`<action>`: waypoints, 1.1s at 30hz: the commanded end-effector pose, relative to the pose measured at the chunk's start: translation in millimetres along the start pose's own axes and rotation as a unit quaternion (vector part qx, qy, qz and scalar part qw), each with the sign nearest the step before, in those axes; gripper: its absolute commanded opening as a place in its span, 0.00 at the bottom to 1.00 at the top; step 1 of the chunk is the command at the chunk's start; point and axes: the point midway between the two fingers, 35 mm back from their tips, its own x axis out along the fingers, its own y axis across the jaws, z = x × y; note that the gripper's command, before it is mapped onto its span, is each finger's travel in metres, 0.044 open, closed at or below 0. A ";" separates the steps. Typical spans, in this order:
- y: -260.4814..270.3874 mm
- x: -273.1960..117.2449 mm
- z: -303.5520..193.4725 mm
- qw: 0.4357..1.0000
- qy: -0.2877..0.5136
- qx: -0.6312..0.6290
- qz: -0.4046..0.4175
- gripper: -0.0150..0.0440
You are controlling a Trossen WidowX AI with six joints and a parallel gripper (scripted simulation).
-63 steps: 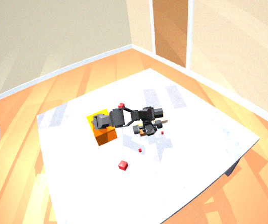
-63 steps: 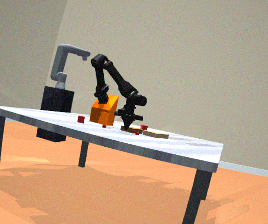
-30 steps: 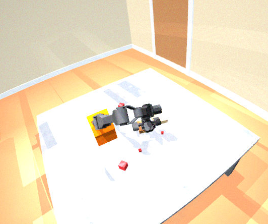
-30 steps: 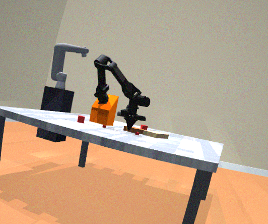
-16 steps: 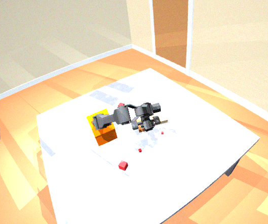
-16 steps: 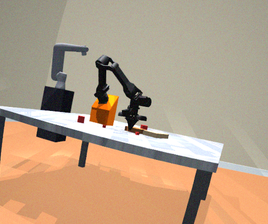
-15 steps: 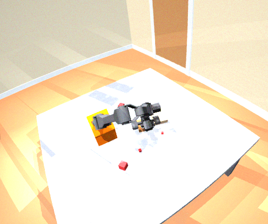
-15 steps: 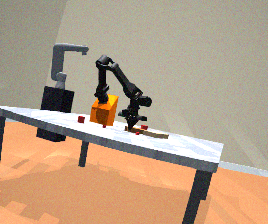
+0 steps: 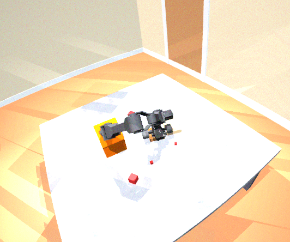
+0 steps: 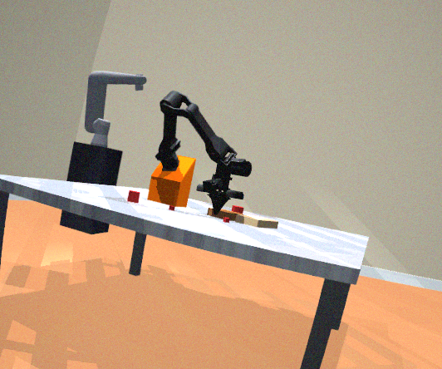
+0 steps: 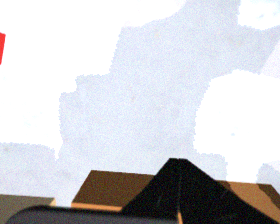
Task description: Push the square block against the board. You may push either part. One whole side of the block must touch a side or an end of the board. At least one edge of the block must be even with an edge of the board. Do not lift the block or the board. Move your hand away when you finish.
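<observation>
The brown square block [image 9: 152, 138] [image 10: 227, 214] [image 11: 108, 187] lies flat, partly hidden under my hand. The light tan board [image 9: 177, 131] [image 10: 262, 222] [image 11: 21, 202] lies flat beside it, on its right in the top and exterior views. In the wrist view a narrow gap shows between them at the lower left; most of their facing sides is hidden. My gripper [image 10: 216, 213] [image 11: 178, 160] is shut and empty, pointing down. Its tips are low at the block and overlap its side in the wrist view. I cannot tell whether they touch it.
Small red cubes [image 9: 175, 143] [image 9: 151, 162] lie near the block and board. Larger red cubes [image 9: 133, 179] [image 10: 237, 209] lie on the white table [image 9: 215, 152], one of them behind the pair in the exterior view. The arm stands on an orange pedestal [image 9: 115, 148] [image 10: 168, 191].
</observation>
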 end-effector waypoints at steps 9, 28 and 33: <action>-1.6 5.1 9.9 1.000 0.005 -0.004 -0.010 0.25; 0.9 5.2 41.2 1.000 0.004 -0.004 -0.009 0.25; 1.1 5.1 46.9 1.000 0.003 -0.004 -0.009 0.25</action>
